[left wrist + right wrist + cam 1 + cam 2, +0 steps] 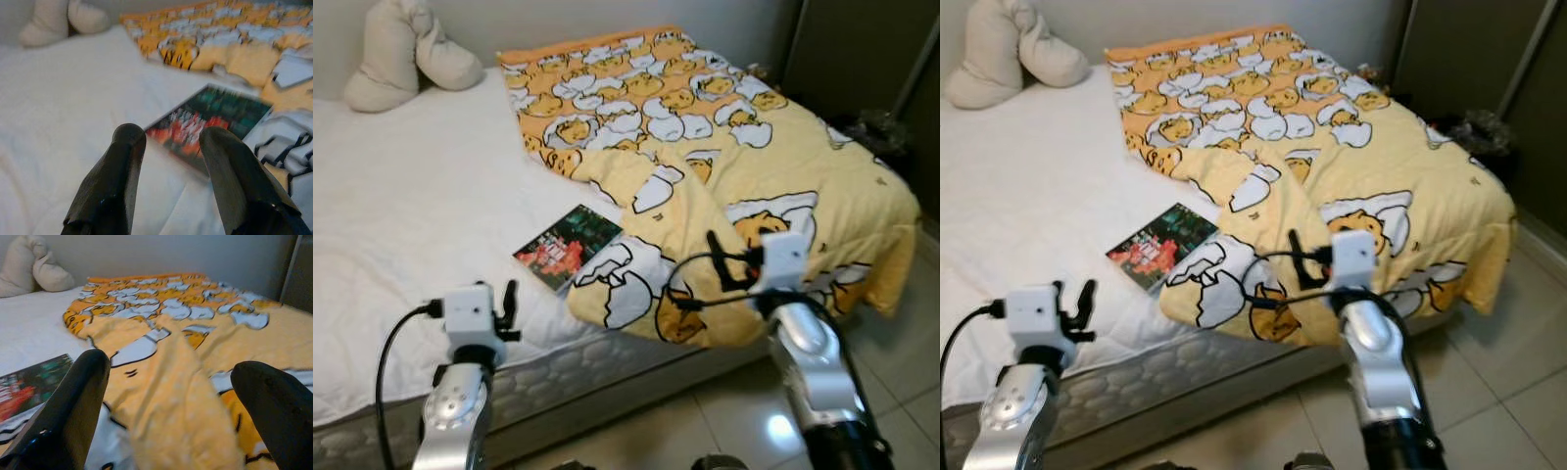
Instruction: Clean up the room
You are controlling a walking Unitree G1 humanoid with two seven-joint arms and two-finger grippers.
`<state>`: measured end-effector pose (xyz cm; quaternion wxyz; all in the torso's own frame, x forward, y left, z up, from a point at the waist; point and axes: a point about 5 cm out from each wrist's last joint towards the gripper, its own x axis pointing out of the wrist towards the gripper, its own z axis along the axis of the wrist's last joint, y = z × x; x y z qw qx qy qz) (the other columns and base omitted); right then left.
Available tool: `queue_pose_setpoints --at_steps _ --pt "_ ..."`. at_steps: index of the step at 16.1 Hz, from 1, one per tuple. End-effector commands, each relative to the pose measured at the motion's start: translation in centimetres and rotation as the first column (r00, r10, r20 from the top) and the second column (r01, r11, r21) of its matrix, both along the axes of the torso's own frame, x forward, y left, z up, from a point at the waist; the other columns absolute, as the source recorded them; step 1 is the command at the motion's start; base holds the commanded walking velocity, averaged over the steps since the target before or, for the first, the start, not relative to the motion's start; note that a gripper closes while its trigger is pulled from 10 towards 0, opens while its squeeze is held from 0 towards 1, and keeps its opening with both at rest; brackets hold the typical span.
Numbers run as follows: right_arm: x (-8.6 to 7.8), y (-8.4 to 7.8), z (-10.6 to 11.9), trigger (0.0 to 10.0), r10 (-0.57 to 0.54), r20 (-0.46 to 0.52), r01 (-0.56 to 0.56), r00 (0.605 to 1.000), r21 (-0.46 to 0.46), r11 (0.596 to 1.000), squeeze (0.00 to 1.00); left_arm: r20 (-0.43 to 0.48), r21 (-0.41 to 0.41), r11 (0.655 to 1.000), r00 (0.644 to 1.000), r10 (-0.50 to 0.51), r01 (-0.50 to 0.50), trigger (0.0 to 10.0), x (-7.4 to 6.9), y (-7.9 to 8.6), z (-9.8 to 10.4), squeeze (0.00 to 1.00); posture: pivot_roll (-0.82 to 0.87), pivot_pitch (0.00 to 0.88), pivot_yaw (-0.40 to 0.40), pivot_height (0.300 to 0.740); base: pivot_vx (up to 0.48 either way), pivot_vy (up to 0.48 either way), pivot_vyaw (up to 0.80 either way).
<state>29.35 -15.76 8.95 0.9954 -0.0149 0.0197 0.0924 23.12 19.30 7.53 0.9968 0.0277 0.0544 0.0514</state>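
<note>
A yellow blanket (724, 166) printed with cartoon egg figures lies crumpled over the right half of the white bed (421, 215), one corner folded back. A book (570, 246) with a dark green and red cover lies flat on the sheet, its right edge against the blanket fold. My left gripper (509, 305) hovers over the bed's front edge, open, with the book (210, 117) ahead of its fingers (117, 181). My right gripper (720, 259) is open above the blanket's front fold (171, 382).
A cream pillow (401, 54) rests at the bed's far left corner against the wall. A dark wardrobe (862, 49) stands to the right of the bed, with a dark bundle (871, 127) at its foot. Glossy tiled floor (901, 362) lies below the mattress edge.
</note>
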Motion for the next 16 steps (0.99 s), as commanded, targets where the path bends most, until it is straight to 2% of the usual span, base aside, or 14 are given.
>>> queue_pose_setpoints --at_steps 1,3,4,6,9,13,14,15,16 --pt "0.2 -0.2 -0.4 10.0 -0.015 -0.039 0.016 0.999 0.026 1.000 0.00 0.046 0.022 1.000 0.999 0.021 -0.022 10.0 0.3 0.1 1.3 1.00 -0.11 0.000 0.102 0.740 0.000 0.000 0.00" --pt "0.6 -0.2 -0.2 10.0 -0.011 -0.044 0.012 0.999 0.040 0.999 0.00 0.053 0.041 0.999 0.999 0.014 -0.016 10.0 0.4 -1.3 1.4 1.00 -0.11 0.000 0.087 0.740 0.000 0.000 0.00" --pt "1.0 -0.4 -0.1 10.0 0.004 -0.051 -0.003 0.999 0.039 0.999 0.00 0.038 0.019 1.000 0.999 0.008 -0.009 10.0 1.0 -1.8 1.1 1.00 -0.12 0.000 0.075 0.740 0.000 0.000 0.74" --pt "1.4 -0.5 0.1 10.0 0.006 -0.056 -0.004 0.998 0.037 0.999 0.00 0.023 0.024 1.000 1.000 -0.002 0.001 10.0 1.7 -2.2 0.9 1.00 -0.12 0.000 0.072 0.740 0.000 0.000 0.67" --pt "2.1 -0.2 0.5 10.0 0.024 -0.035 -0.023 0.999 0.025 0.999 0.00 0.001 0.016 1.000 1.000 0.020 -0.020 10.0 1.9 -2.4 0.6 1.00 -0.13 0.000 0.076 0.740 0.000 0.000 0.63" --pt "2.0 0.1 0.1 10.0 0.026 -0.044 -0.025 0.999 0.038 0.999 0.00 0.005 0.015 1.000 1.000 0.008 -0.008 10.0 2.4 -2.6 0.8 1.00 -0.12 0.000 0.083 0.740 0.000 0.000 0.60" --pt "2.1 0.2 0.1 10.0 0.020 -0.038 -0.019 0.999 0.042 0.999 0.00 0.005 0.013 1.000 1.000 0.000 0.000 10.0 2.6 -2.5 0.9 0.90 -0.12 0.000 0.085 0.740 0.000 0.000 0.59" --pt "2.1 0.2 0.1 10.0 0.014 -0.036 -0.013 0.999 0.021 1.000 0.00 0.014 0.018 1.000 1.000 0.002 -0.002 10.0 2.8 -2.4 1.2 0.00 -0.12 0.000 0.085 0.740 0.000 0.000 0.56" --pt "2.1 0.2 0.0 10.0 -0.002 -0.033 0.003 0.999 0.029 1.000 0.00 0.024 0.023 1.000 0.999 -0.023 0.022 10.0 3.2 -2.3 1.4 0.00 -0.12 0.000 0.091 0.740 0.000 0.000 0.00"
